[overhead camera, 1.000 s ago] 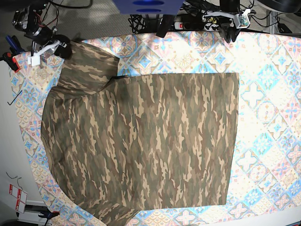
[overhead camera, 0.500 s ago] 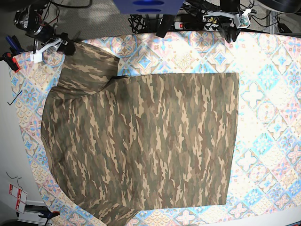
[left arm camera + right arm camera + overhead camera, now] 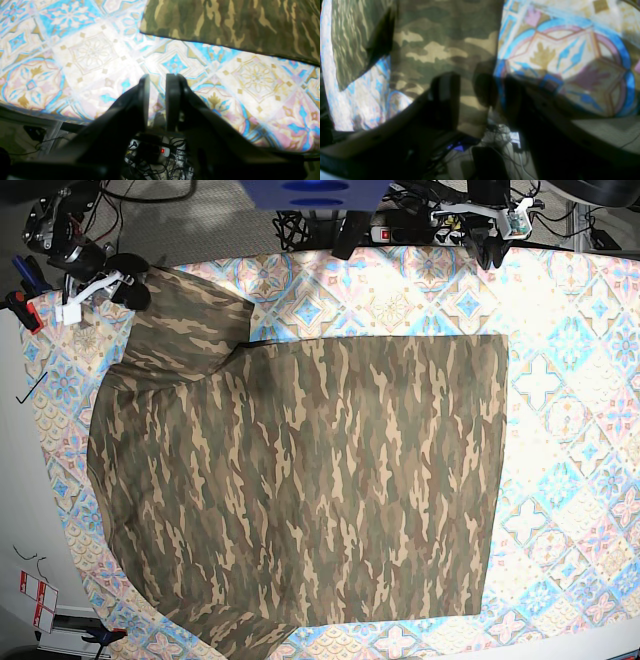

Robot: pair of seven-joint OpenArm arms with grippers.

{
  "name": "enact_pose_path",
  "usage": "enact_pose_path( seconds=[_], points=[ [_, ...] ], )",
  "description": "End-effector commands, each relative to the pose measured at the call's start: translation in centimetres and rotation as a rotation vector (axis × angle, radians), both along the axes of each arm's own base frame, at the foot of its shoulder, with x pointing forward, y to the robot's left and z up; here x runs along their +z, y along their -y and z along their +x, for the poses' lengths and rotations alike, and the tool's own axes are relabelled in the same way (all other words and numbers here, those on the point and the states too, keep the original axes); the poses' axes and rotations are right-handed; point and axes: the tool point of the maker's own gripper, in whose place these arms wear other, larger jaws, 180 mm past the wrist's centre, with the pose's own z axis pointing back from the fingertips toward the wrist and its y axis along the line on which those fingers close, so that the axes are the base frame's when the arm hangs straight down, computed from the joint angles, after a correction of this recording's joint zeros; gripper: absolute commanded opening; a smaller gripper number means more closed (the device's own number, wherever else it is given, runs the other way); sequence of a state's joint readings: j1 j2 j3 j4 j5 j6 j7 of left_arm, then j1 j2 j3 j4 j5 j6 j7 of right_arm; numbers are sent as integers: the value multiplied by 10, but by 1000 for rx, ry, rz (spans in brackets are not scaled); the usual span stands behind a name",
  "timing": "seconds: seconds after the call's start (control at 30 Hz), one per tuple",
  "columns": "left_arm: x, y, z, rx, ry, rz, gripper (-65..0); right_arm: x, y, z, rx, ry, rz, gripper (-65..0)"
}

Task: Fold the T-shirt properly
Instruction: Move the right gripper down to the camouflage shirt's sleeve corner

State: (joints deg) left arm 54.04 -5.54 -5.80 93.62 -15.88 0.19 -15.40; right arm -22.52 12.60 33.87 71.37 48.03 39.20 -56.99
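Note:
The camouflage T-shirt lies spread flat on the patterned tablecloth, one sleeve reaching to the far left corner. My right gripper is at that sleeve's outer edge. In the right wrist view its jaws stand about half open with the sleeve's cloth between them. My left gripper hangs over the table's far edge, apart from the shirt. In the left wrist view its jaws are nearly together and empty, with the shirt's edge beyond them.
A power strip and cables lie behind the table's far edge. Red-handled clamps sit at the left edge by the right arm. Bare tablecloth shows to the right of the shirt.
My right gripper nudged in toward the sleeve, then drew back a little to the left. The shirt's body and the left arm have not moved.

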Motion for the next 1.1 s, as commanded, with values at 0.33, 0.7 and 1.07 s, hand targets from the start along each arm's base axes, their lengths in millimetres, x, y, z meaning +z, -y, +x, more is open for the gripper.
enact_pose_path(
  seconds=[0.33,0.7,1.07],
  points=[
    [6,0,0,-3,18,5,-543,-3,-22,-12,157,-79,-10,-361],
    [6,0,1,-1,23,5,-543,-1,-36,-4,203,-61,-2,-405],
    [-1,11,9,54,39,-142,-326,-2,-35,-5,203,-64,-4,-650]
  ],
)
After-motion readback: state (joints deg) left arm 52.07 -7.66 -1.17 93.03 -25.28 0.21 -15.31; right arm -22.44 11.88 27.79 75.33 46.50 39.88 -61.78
